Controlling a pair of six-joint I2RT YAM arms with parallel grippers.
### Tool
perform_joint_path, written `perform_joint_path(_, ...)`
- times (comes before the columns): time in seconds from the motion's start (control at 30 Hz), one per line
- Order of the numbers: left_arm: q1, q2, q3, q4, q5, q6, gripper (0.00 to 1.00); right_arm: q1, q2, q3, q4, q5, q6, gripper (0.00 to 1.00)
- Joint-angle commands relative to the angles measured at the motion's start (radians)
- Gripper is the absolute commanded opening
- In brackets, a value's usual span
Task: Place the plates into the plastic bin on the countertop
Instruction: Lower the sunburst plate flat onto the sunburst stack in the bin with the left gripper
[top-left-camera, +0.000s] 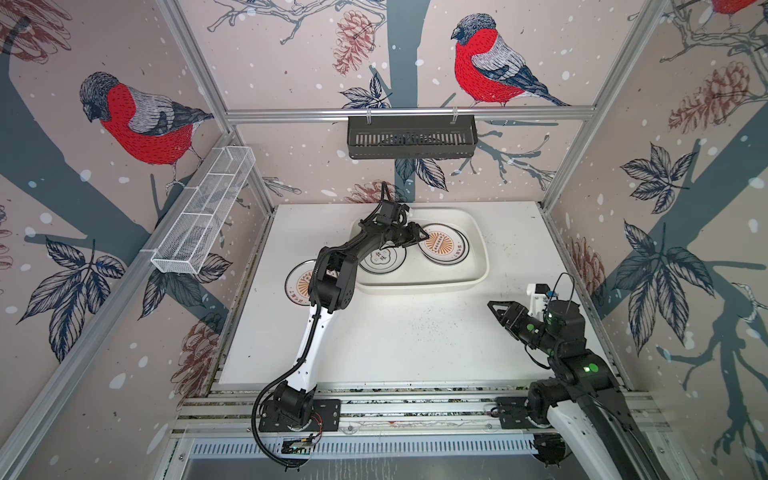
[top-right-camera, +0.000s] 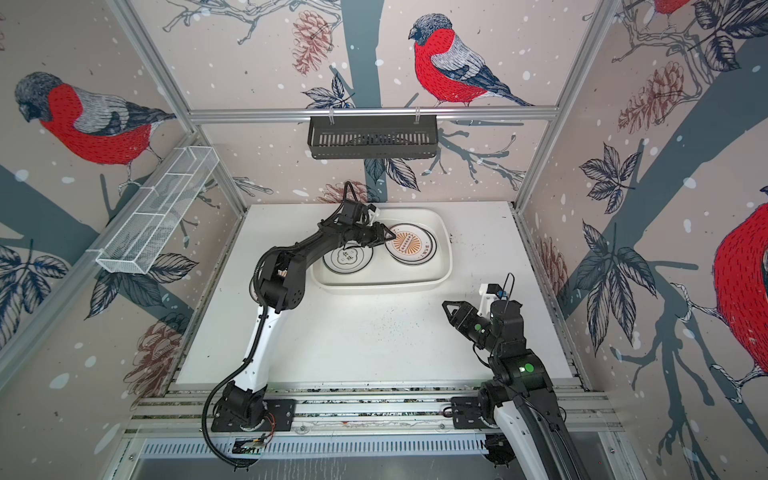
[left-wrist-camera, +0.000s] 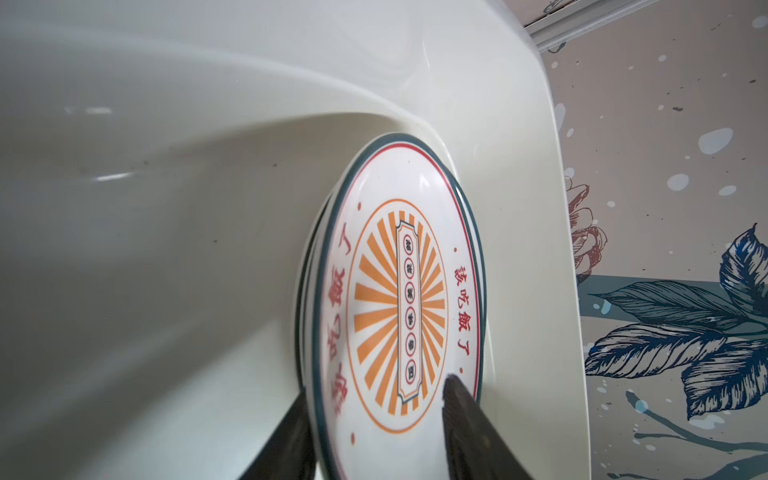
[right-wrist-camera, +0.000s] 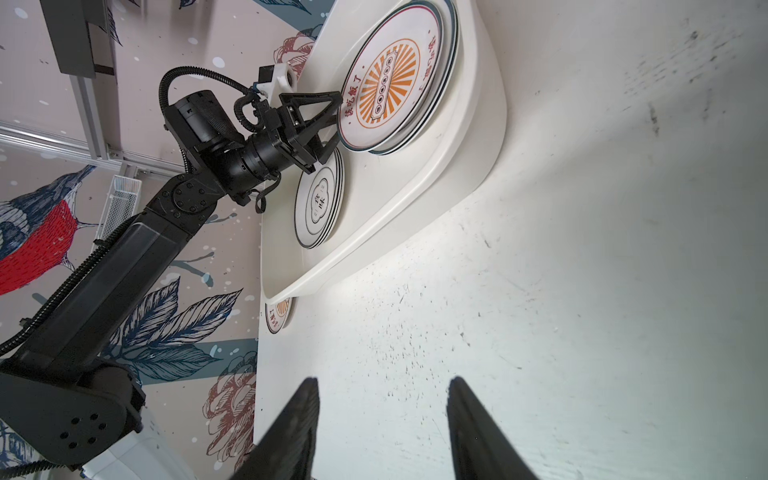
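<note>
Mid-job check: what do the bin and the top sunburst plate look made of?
The plastic bin: likely moulded plastic, glossy off-white; soft highlights, rolled rim. The sunburst plate: glossy, glazed ceramic or melamine, unclear which; sharp reflections over printed pattern.

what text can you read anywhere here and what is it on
"該吃飯了": red, twice on the sunburst plate rim.
Its centre banner: circled characters, too small to read.
Quatrefoil plate: two black characters, too blurred.
Plate outside the bin: red lettering, too small.

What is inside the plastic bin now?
Two stacks of plates: a sunburst-topped stack and a quatrefoil-topped stack, partly hidden by the left arm. The plates below each top one are covered; their patterns cannot be seen.
</note>
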Motion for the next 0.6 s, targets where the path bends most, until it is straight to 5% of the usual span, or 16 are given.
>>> perform_joint_path(0.0,0.0,-0.025,-0.005,0.026,0.002,0.013,0.53,0.0,0.003,0.006,0.034,0.0,0.001,0.51)
perform_joint_path(0.57,-0.025,-0.055,-0.04,0.034,0.002,0.015,0.68,-0.001,-0.009,0.009,0.034,-0.001,0.001,0.51)
